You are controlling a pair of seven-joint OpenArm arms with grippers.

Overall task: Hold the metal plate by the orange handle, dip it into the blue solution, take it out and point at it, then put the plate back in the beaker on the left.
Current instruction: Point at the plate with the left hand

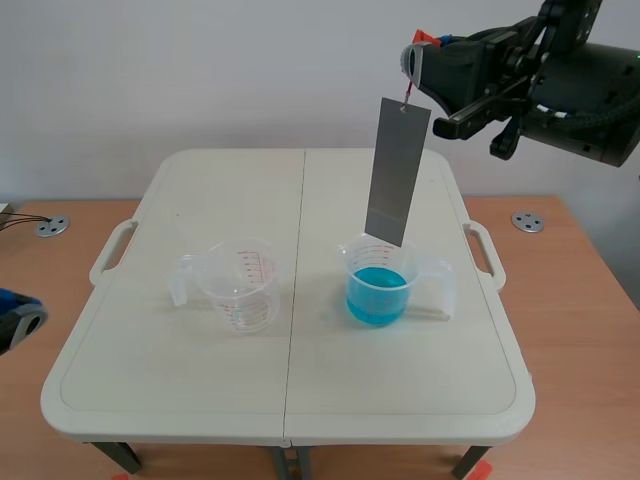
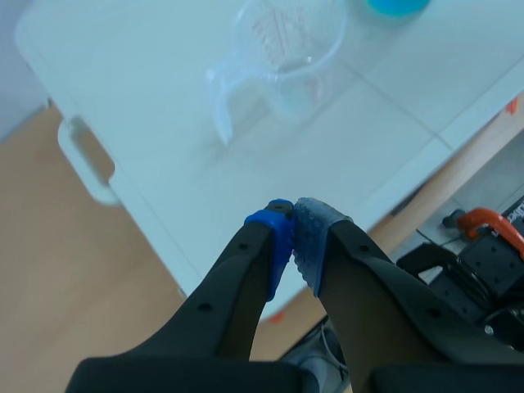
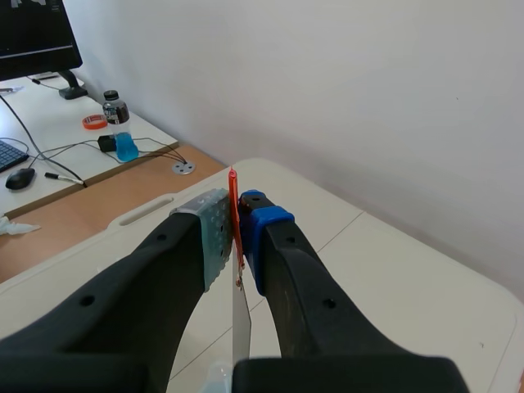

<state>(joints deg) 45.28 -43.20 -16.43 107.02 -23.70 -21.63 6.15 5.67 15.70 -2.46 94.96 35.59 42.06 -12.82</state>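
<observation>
1. High over the right half of the worktop (image 1: 200, 190), the metal plate (image 1: 398, 170) hangs tilted from the right hand (image 1: 418, 68). Its lower edge is at the rim of the filled beaker (image 1: 380, 282), clear of the blue solution (image 1: 377, 295).
2. The right arm comes in raised from the right, and its hand points toward the middle. The fingers are clamped on the orange handle (image 1: 424, 38) at the plate's upper end.
3. The right wrist view makes that grip plain: both pads press the thin handle between them, and the plate drops away beneath the hand. In the scene view only the handle's tip shows by the fingers.
4. The left hand (image 1: 18, 318) sits low beyond the worktop's left edge, barely inside the scene view. Its own wrist view shows the two pads touching with nothing between them, and the empty beaker (image 2: 282, 53) well ahead on the white worktop.
5. Only the right wrist view takes in a side desk (image 3: 49, 176) beyond the worktop, carrying a small bottle (image 3: 119, 135), a tape roll (image 3: 95, 122) and a mouse (image 3: 18, 178).
</observation>
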